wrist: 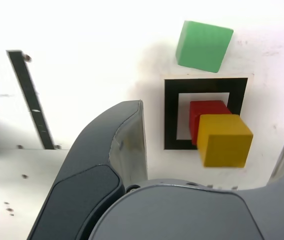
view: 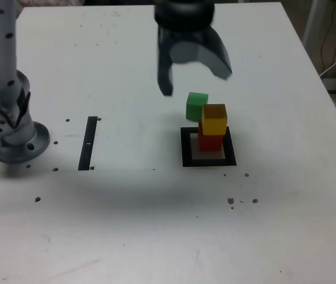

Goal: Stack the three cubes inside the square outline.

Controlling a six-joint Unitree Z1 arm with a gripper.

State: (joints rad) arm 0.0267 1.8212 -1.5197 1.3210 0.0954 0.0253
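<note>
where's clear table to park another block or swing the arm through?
Bare table between the black strip and the square outline, and across the near edge. Crowded at the outline: yellow cube on red cube, green cube just behind, open gripper above.

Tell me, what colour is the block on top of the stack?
Yellow: the top block sits on the red one, clearest in the wrist view.

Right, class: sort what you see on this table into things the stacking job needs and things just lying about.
Belongs to the job:
- small red cube, inside the outline
- small yellow cube, on the red one
- small green cube, on the table outside the outline
- thick black square outline
- grey pincer, open, above the cubes

Lying about:
- thin black strip
</note>
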